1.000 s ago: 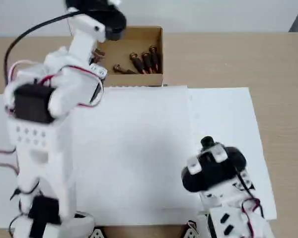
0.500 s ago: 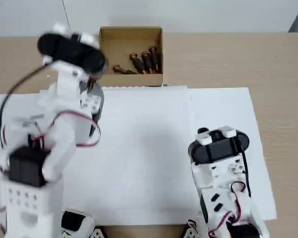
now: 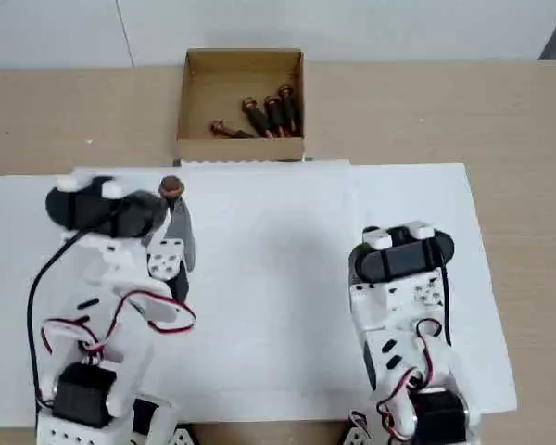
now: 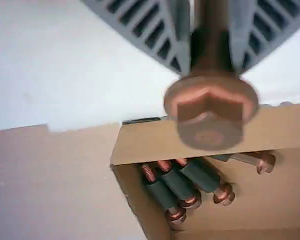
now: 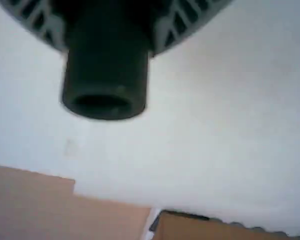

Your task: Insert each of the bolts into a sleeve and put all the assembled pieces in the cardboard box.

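Observation:
My left gripper (image 3: 174,206) is shut on a copper bolt (image 3: 171,185) over the white paper, just in front of the cardboard box (image 3: 241,148). In the left wrist view the bolt's hex head (image 4: 210,107) sticks out between the grey fingers (image 4: 155,30), pointing at the box (image 4: 140,145). Several assembled pieces (image 3: 271,113) lie inside. In the right wrist view my right gripper (image 5: 107,20) is shut on a black sleeve (image 5: 106,75), its open end facing the box (image 5: 230,227). The right arm (image 3: 403,255) stands over the paper's near right part.
A white paper sheet (image 3: 278,278) covers the table's middle between the two arms. Bare wooden table (image 3: 426,111) lies around the box and to the right.
The left arm has drawn back from over the box toward the near side, bolt in its gripper. The right arm has shifted and turned a little.

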Motion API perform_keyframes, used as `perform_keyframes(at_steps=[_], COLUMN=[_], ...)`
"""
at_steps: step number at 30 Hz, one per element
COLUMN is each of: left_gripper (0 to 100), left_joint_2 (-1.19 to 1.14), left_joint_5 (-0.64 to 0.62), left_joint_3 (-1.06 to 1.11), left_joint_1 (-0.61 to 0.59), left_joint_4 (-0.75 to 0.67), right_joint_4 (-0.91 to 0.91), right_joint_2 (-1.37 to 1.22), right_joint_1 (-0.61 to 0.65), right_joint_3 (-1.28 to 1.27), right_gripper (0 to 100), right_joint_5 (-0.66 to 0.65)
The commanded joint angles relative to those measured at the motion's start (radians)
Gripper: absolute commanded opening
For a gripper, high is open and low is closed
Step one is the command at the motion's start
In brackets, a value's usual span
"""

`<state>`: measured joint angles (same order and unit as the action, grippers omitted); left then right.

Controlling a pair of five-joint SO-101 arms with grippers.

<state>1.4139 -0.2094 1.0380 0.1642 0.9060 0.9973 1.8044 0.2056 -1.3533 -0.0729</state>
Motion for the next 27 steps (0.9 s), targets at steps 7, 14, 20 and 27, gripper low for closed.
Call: perform_keyframes(at_steps=[7, 14, 20, 27], left_gripper=[1, 1, 1, 1], left_joint_2=[0.281, 0.399, 0.394, 0.394], left_joint_5=[-0.13, -0.282, -0.371, -0.456], left_joint_3=[0.268, 0.406, 0.417, 0.42], left_joint_1=[0.008, 0.008, 0.054, 0.135], left_joint_4=[-0.092, -0.183, -0.238, -0.245], right_joint_4=[-0.174, -0.314, -0.386, -0.426], right_joint_2=[0.01, 0.01, 0.01, 0.01], right_joint_1=[0.219, 0.366, 0.435, 0.484], right_joint_3=[-0.126, -0.229, -0.279, -0.322], right_gripper=[0.4, 0.4, 0.4, 0.4], right_joint_5=[0.009, 0.008, 0.002, 0.0])
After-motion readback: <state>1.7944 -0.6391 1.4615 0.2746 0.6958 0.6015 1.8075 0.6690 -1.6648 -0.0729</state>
